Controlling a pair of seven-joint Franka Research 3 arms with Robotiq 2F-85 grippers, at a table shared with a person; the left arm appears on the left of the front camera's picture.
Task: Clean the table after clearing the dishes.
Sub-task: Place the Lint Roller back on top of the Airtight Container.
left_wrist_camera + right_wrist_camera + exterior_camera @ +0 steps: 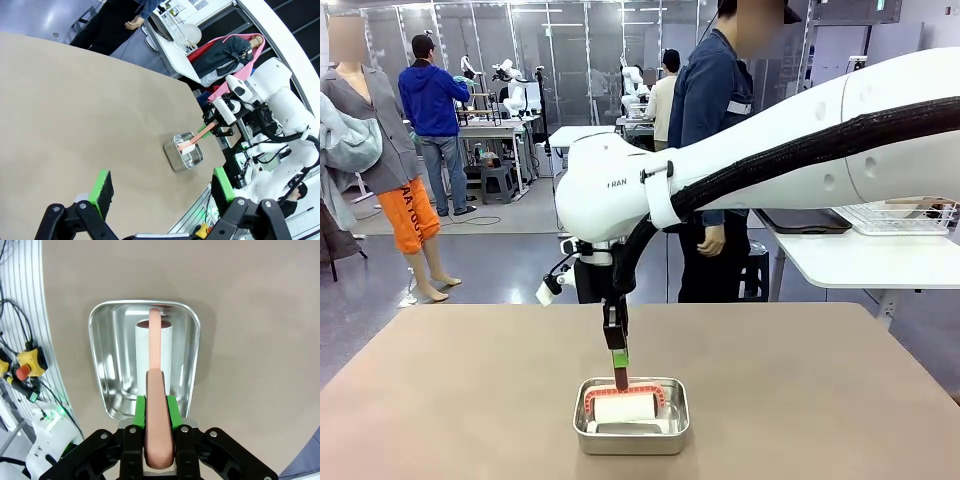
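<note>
Now my right gripper [159,412] has its jaws clenched on the salmon handle of a lint roller [625,407] resting in the steel pan [631,434] near my edge of the beige table [470,390]. My left gripper [162,192] hovers with jaws released. No dishes remain; next I'd release the roller and move up.

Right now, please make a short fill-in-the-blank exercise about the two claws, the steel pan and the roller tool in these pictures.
1. The right claw is shut on the ____ handle of the roller tool.
2. The white roller lies inside the steel ____, which stands on the table.
3. The left claw hangs above the table with its jaws ____.
4. The person stands at the ____ side of the table.

Missing words: pink; pan; open; far
</note>
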